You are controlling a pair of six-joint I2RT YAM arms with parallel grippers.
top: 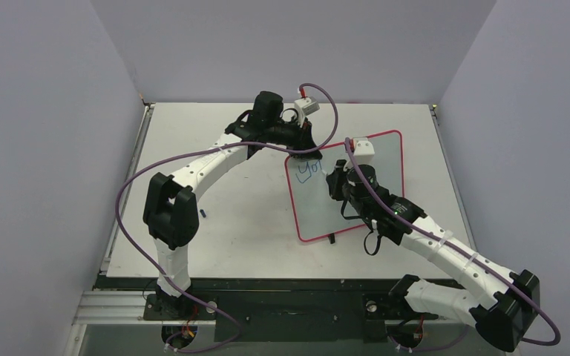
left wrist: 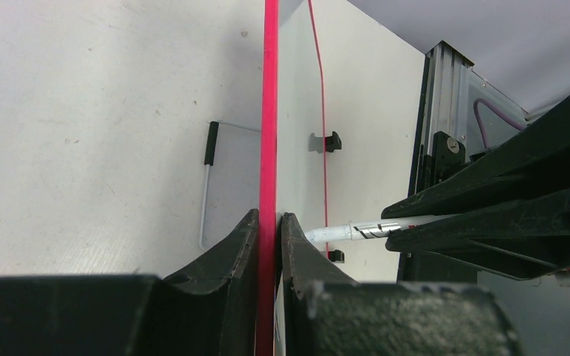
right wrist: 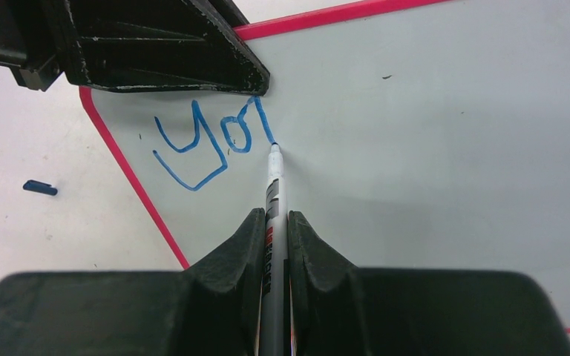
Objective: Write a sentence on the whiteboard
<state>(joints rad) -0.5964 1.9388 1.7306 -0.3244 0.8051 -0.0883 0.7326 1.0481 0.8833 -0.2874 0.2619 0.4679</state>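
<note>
- White table [top: 215, 222] carried the whiteboard [top: 386, 170] near its right edge; my left gripper [left wrist: 269, 230] clamped its edge.
- My right gripper [right wrist: 273, 222] gripped the marker [right wrist: 274, 178], tip on the sentence [right wrist: 208, 141]; I judged light pressure best.

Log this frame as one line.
left tool: shut on whiteboard edge | right tool: shut on marker | tip: on whiteboard | sentence: few blue letters
</note>
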